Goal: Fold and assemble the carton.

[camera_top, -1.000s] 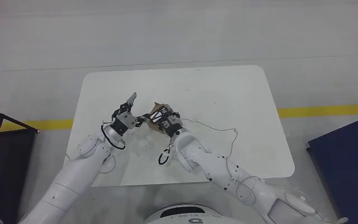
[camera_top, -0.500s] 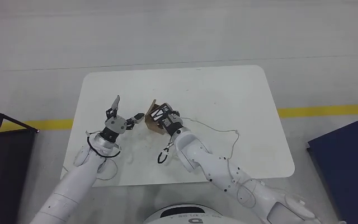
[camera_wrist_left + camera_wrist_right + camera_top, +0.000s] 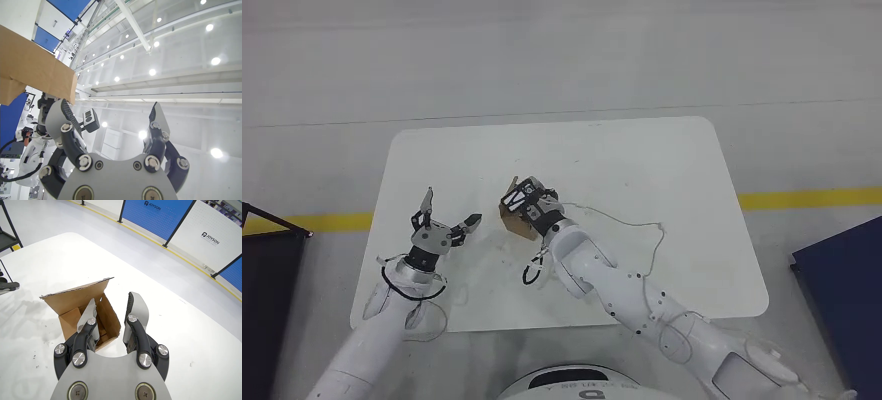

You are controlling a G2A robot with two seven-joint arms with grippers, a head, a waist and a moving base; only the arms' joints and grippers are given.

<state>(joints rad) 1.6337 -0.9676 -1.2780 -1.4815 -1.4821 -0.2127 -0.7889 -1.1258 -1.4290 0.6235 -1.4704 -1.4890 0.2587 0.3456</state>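
The right gripper [image 3: 111,297] is parted, holding nothing. It straddles one wall of the carton [image 3: 75,294], one finger [image 3: 90,311] inside and the other outside. In the top view the left gripper [image 3: 450,208] is spread wide, just left of the carton [image 3: 510,213] and not touching it. The carton sits left of centre on the table [image 3: 642,180], well away from every edge, with broad tabletop to its right. Its mouth faces upward with one flap raised. I cannot tell its long axis.
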